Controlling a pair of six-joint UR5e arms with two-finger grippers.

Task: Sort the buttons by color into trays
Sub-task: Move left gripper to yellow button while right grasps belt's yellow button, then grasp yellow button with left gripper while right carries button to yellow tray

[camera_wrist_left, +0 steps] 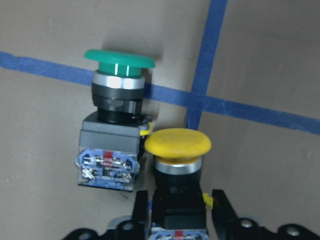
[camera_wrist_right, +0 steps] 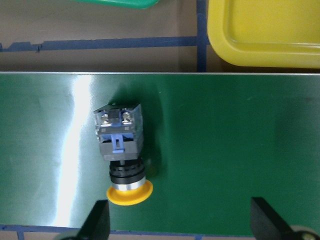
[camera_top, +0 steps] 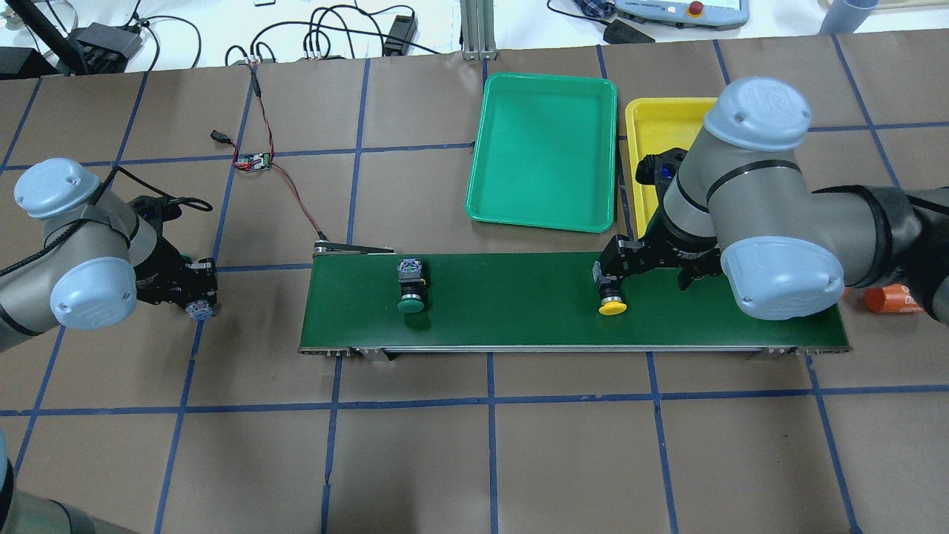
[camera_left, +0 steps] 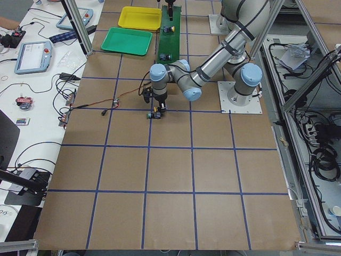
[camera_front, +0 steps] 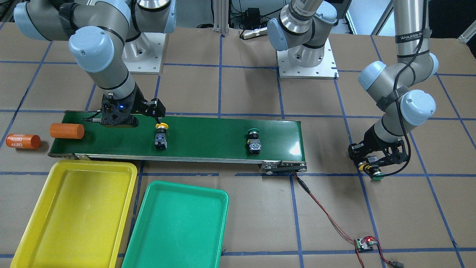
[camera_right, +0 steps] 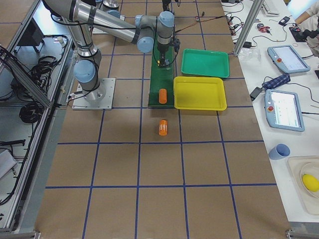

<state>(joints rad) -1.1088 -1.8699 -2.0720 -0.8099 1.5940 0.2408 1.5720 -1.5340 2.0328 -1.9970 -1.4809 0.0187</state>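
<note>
On the brown table, my left gripper (camera_wrist_left: 180,215) has its fingers pressed against the switch block of a yellow button (camera_wrist_left: 177,145). A green button (camera_wrist_left: 115,115) lies right beside it. On the dark-green conveyor belt (camera_front: 208,130) lie another yellow button (camera_wrist_right: 122,150) and, further along, a green button (camera_front: 254,139). My right gripper (camera_wrist_right: 182,225) hovers open over the belt's yellow button, with its fingers spread wide and touching nothing. The yellow tray (camera_front: 74,208) and the green tray (camera_front: 178,223) sit side by side beyond the belt, and both hold nothing.
One orange cylinder (camera_front: 67,131) lies on the belt's end near my right arm, and another (camera_front: 23,141) lies on the table past it. A small circuit board (camera_front: 364,243) with red-black wires runs to the belt's other end.
</note>
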